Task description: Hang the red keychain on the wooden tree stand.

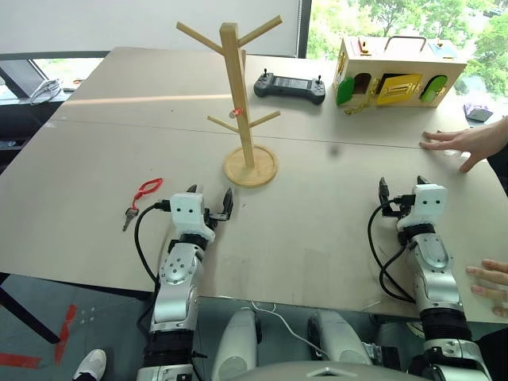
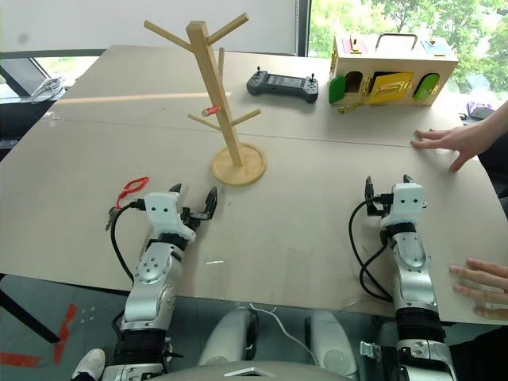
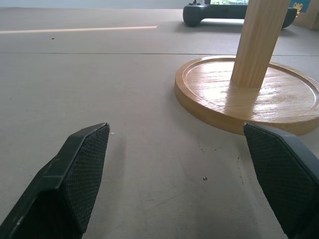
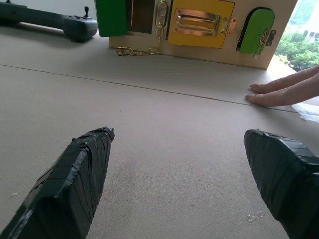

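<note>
Lower left of the head view, we see the red keychain (image 1: pixel 142 195) flat on the table (image 1: pixel 317 254), beside the left gripper (image 1: pixel 209 203), untouched. Both it and the right gripper (image 1: pixel 401 190) stand spread apart, empty. Centre frame, the wooden tree stand (image 1: pixel 239 95) stands upright.

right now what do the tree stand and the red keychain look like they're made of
The tree stand looks like light wood with a glossy varnish: grain lines and window glare show on its round base in the left wrist view. The red keychain appears to be smooth red plastic, its attached key grey and probably metal.
</note>
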